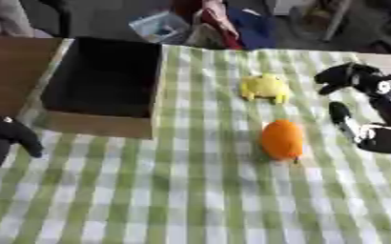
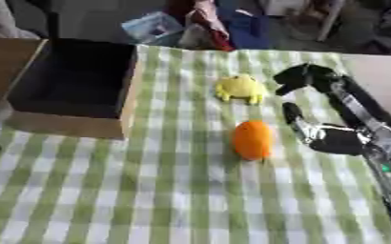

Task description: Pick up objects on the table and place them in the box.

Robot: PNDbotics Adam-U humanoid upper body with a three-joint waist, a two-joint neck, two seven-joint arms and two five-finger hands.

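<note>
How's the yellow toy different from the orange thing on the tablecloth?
The yellow toy is pale yellow and lumpy, with little bumps at its edges; the orange thing is smooth, egg-shaped and bright orange. The yellow toy lies farther from the robot, the orange thing nearer. The orange thing looks somewhat larger. Both rest on the green checked cloth, untouched, to the right of the open box.
</note>
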